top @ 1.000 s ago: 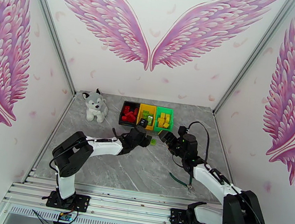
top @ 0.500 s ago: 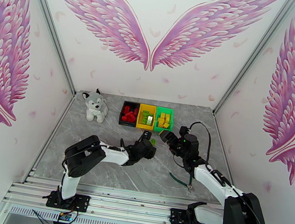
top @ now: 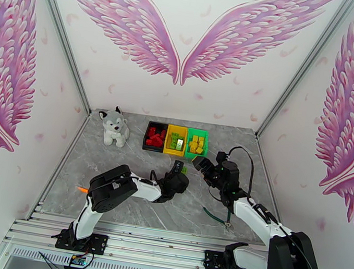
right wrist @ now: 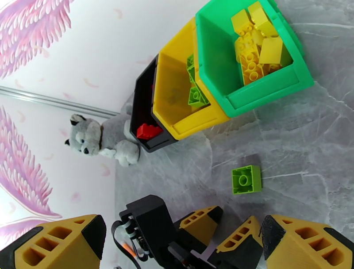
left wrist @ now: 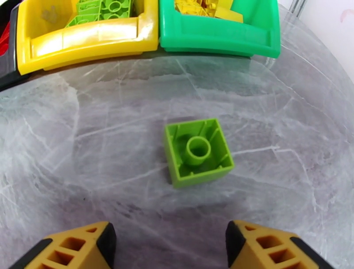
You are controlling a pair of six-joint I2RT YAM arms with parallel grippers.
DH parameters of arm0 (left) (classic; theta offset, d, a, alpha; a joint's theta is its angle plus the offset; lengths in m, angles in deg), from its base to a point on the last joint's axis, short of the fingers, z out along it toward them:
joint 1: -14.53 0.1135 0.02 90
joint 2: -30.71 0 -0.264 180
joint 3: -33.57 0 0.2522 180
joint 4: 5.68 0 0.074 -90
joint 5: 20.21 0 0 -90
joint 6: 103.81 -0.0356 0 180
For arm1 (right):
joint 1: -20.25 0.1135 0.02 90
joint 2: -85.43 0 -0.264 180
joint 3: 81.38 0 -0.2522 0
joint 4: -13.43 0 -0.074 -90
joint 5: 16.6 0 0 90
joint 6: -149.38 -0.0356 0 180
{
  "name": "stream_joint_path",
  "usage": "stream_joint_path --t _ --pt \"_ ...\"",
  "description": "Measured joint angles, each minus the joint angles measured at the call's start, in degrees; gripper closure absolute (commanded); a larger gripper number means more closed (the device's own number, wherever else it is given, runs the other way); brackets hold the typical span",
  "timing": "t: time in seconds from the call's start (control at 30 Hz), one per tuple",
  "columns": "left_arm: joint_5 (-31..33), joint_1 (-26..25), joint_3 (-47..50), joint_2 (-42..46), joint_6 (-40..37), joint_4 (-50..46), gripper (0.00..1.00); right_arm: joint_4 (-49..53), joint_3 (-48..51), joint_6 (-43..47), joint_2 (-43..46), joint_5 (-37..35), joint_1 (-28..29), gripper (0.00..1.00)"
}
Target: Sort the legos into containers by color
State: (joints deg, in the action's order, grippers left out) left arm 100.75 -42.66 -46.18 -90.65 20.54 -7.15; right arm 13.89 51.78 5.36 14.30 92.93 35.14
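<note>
One light green lego [left wrist: 199,151] lies loose on the grey marble tabletop [left wrist: 287,132], well short of the bins and apart from them. It rests upside down, so we look into its hollow underside with the round tube in the middle. The left pincer [left wrist: 170,245] sits low, just behind this brick. Its two yellow-and-black fingers [left wrist: 75,245] are spread, with bare marble between them and nothing pinched. The brick lies ahead of the tips and touches neither finger. The right pincer [top: 199,164] hangs to the right of the brick, near the front of the green bin [left wrist: 217,35]. Its jaws are spread wide and hold nothing. At the far side of the tabletop we see the three containers in a row, touching one another: the black bin [right wrist: 144,101] on the left, the yellow bin [left wrist: 88,40] in the middle and the green bin on the right. Red legos [right wrist: 148,131] lie in the black bin, light green legos [right wrist: 194,93] in the yellow bin and yellow legos [right wrist: 254,48] in the green bin. A plush husky [top: 113,128] sits left of the black bin, near it but apart. A thin green cable [top: 215,217] lies on the marble beside the right arm.
</note>
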Motion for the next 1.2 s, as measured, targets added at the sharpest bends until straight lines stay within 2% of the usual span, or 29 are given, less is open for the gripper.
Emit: stream_joint_path --t 0.33,0.67,0.83,1.2 --pt "3.6 -0.1 -10.1 -6.1 -0.1 -5.0 0.37 0.0 0.0 -0.2 0.0 0.2 -1.0 0.01" --pt "4.4 0.7 -11.4 -6.7 -0.2 -6.4 0.63 -0.9 0.0 -0.6 -0.5 1.1 -1.4 0.01" --pt "4.2 0.9 -11.3 -6.7 -1.3 -6.1 0.69 -1.1 0.0 -0.6 -0.9 1.6 -1.4 0.01" --pt "3.8 1.6 -3.6 4.0 -4.5 -7.6 0.71 -1.2 0.0 -0.8 -0.9 1.7 -1.4 0.01"
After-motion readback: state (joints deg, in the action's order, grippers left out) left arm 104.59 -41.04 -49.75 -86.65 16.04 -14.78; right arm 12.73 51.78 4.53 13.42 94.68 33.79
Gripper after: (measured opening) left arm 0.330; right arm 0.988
